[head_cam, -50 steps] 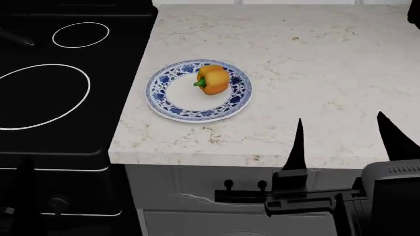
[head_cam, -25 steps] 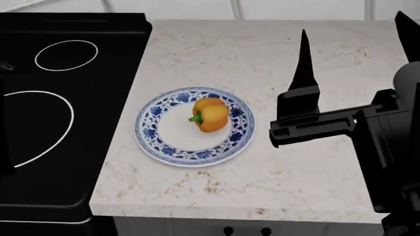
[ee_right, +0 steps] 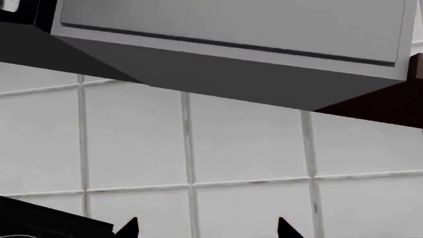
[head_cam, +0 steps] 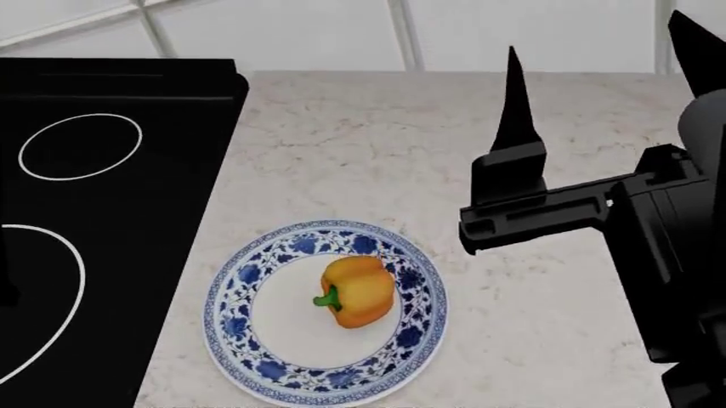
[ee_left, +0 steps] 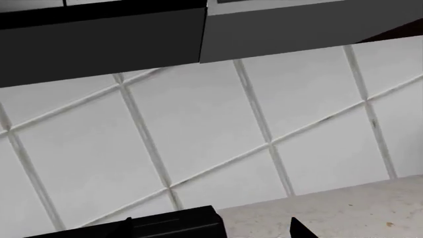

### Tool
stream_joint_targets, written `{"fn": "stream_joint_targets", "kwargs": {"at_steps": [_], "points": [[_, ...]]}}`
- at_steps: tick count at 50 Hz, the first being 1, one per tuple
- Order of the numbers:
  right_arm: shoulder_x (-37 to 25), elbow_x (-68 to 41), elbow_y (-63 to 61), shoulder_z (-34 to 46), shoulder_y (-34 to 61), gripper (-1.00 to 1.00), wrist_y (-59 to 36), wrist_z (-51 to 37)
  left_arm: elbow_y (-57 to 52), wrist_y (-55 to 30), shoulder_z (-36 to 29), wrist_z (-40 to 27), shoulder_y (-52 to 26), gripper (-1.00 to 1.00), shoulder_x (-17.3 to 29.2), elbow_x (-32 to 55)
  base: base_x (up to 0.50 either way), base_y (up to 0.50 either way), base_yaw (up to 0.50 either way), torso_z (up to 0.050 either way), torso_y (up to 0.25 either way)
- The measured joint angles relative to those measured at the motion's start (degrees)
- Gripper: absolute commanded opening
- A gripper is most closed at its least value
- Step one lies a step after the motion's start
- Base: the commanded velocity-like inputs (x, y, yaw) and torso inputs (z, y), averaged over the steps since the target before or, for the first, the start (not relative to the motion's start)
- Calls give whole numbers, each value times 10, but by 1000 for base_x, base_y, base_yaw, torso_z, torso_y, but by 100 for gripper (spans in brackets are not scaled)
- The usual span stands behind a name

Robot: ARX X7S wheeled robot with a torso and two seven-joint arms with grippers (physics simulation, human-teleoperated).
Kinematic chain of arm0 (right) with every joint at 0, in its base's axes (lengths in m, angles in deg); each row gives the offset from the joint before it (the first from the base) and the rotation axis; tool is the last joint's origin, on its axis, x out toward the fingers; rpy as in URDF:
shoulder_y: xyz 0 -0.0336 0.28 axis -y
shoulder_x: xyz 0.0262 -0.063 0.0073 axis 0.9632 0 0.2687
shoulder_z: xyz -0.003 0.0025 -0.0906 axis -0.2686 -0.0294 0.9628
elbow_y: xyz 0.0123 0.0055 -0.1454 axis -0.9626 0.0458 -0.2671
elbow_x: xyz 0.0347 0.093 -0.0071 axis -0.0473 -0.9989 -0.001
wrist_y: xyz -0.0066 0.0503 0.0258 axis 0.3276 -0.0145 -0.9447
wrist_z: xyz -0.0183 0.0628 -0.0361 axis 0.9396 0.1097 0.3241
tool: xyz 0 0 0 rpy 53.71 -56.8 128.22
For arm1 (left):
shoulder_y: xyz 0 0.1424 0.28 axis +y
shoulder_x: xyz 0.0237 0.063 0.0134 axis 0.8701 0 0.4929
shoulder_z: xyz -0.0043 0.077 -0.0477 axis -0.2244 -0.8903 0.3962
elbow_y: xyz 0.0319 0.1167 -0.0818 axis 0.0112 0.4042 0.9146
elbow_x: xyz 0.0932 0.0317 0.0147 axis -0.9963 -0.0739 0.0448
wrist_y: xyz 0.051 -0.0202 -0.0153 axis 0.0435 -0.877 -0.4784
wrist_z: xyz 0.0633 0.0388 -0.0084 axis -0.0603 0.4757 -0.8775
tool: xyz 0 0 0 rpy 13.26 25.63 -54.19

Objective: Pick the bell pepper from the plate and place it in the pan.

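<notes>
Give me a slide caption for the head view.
Open right hand hovers above counter, beside orange pepper on blue-rimmed plate.

A home kitchen: a black cooktop (head_cam: 114,170) with white burner rings (head_cam: 80,146) sits flush beside a pale speckled stone bench (head_cam: 375,153), backed by a white tiled wall (ee_right: 251,153) (grey cabinets (ee_right: 231,29) hang above).
</notes>
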Motion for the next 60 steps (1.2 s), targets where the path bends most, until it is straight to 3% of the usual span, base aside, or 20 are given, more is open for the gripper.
{"fn": "stream_joint_targets", "kwargs": {"at_steps": [9, 20, 38, 60], "points": [[6, -144, 34, -19, 61, 100, -100, 37, -1, 2, 2, -7, -1, 100, 5, 11, 0, 0, 0, 0, 0], [-25, -282, 116, 67, 136, 100, -166, 56, -4, 11, 12, -4, 17, 100, 9, 11, 0, 0, 0, 0, 0], [-84, -235, 197, 253, 198, 100, -119, 191, -9, 22, 24, -9, 38, 100, 18, 25, 0, 0, 0, 0, 0], [-112, -133, 272, 359, 180, 100, -52, 213, -9, 36, 37, 2, 68, 100, 25, 30, 0, 0, 0, 0, 0]]}}
